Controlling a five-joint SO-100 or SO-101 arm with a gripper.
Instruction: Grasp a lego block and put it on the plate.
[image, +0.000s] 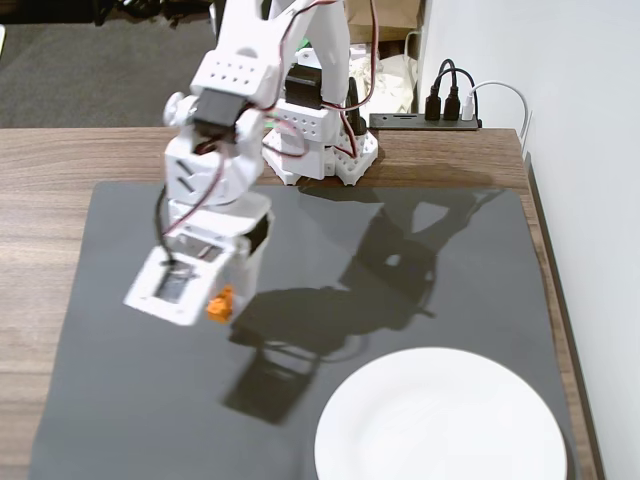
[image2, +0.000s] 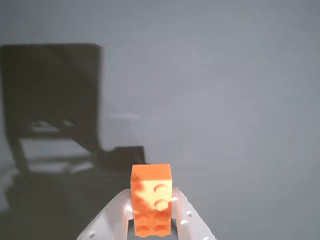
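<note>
The orange lego block (image2: 151, 200) stands on end between my white fingers (image2: 117, 212), studs facing the wrist camera, clear of the dark mat below. In the fixed view my gripper (image: 215, 305) hangs over the left half of the mat, shut on the lego block (image: 220, 305), which pokes out at its lower right tip. The large white plate (image: 440, 420) lies at the mat's lower right corner, well to the right of and below the gripper in that view, with nothing on it.
A dark grey mat (image: 430, 250) covers the wooden table (image: 60, 160). The arm's white base (image: 320, 150) stands at the mat's far edge. A power strip (image: 425, 120) with plugs sits behind it by the wall. The arm's shadow falls across the mat's middle.
</note>
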